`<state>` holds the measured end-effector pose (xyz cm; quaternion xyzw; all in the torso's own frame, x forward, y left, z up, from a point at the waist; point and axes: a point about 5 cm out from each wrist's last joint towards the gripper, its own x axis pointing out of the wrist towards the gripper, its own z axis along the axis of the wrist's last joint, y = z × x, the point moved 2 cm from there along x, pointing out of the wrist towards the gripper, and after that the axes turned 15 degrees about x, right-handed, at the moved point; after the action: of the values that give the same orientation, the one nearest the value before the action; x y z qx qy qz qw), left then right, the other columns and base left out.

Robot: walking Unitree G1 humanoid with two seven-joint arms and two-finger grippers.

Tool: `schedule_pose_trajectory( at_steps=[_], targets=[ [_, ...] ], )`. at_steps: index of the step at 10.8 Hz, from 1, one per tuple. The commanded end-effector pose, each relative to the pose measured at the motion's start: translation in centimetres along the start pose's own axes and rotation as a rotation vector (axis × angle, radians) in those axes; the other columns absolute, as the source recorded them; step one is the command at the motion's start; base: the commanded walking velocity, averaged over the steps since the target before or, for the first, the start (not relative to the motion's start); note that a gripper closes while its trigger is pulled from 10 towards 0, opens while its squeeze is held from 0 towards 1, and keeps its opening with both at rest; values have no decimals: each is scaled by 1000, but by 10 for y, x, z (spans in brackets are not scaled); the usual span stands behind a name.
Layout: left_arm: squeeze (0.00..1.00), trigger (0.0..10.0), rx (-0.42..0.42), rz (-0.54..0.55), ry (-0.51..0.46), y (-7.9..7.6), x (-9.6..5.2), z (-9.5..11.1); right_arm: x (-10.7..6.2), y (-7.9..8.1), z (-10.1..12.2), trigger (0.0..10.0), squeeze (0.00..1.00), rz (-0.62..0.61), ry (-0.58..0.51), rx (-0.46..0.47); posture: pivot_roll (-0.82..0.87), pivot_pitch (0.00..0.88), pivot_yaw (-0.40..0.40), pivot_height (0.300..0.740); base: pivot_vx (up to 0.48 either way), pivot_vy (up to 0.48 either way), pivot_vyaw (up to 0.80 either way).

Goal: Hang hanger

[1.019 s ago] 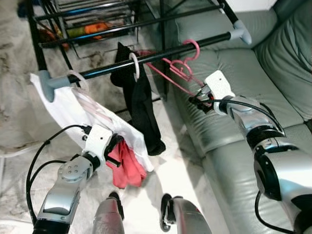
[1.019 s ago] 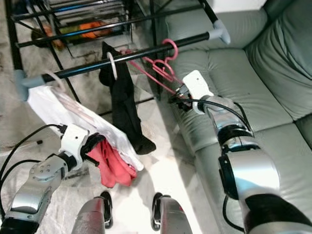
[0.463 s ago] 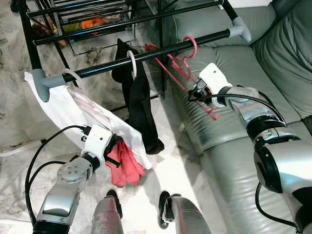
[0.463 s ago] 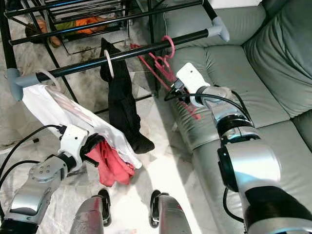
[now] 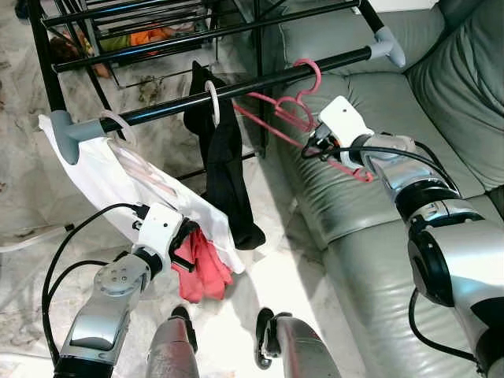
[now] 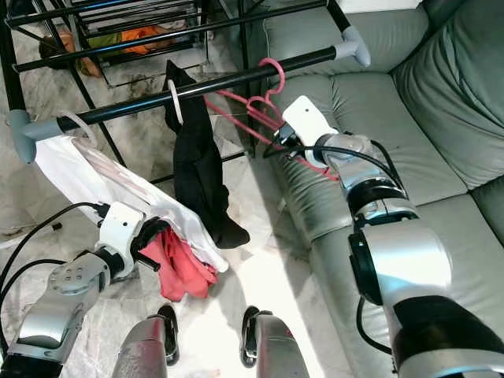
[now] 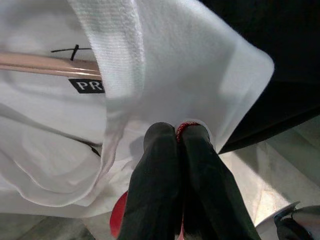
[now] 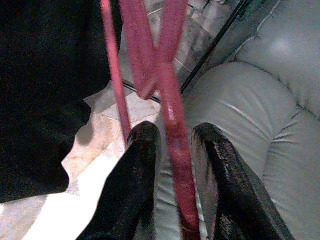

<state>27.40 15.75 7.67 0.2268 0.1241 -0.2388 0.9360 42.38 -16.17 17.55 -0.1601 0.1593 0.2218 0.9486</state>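
- Right hand reaches out over the sofa edge, just below the rail of the drying rack.
- Pink hanger: hook over the rail above the right hand, body slanting down to it; one arm of the hanger runs between the two fingers in the right wrist view.
- Right fingers apart, one each side of the hanger arm; small gaps show, can't tell if they touch it.
- Left hand low, well away from the hanger, fingers pressed together, clamped on a red cloth.
- White shirt hangs from the rail end, drapes right against the left hand.
- Black garment hangs on a white ring on the rail, between the two hands, next to the hanger.
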Motion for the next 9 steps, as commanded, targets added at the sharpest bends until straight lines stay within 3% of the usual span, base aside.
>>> schedule_pose_trajectory(
  at_steps=[1,2,4,8,9],
  targets=[
    [0,10000,10,-20,16,-5,-2,-3,0,-1,1,667,0,-3,4,35,55,268,-92,740,0,0,0],
    [0,10000,10,-22,18,-5,-2,-3,1,0,2,1098,0,-1,1,34,58,265,-91,740,0,0,0],
    [0,10000,14,-22,20,-4,-1,-3,1,1,4,118,0,6,-11,58,62,257,-89,740,0,0,0],
    [0,10000,21,-26,19,-3,1,-2,-2,-8,12,0,0,-54,-75,168,65,246,-88,740,0,0,0],
    [0,10000,21,-23,19,-3,0,-2,-4,-14,12,4118,0,-98,-102,184,66,241,-90,740,0,0,0]
  ],
)
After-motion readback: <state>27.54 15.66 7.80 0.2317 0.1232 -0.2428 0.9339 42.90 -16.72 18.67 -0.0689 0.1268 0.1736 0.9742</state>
